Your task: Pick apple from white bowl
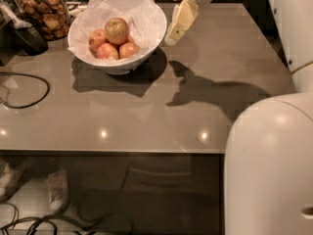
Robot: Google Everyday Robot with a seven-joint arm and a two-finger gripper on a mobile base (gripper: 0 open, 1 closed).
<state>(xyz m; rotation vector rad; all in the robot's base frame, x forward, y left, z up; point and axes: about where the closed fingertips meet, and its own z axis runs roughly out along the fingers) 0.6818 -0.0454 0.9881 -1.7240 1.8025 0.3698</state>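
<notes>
Grey-brown glossy tabletop [146,116] carries the paper-lined white bowl [78,28] at its far left. The apple [117,30] rests atop three smaller apples [106,50] inside. The gripper [178,23] hangs just right of the bowl's rim; it is open. A black cable [30,89] loops at the left edge.

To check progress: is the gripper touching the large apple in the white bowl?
No, the gripper hangs outside the white bowl, beside its rim, apart from the large apple.

table [132,114]: grey-brown, glossy, light glints nr front edge | floor [161,199]: dark, cables [44,224] lower left
</notes>
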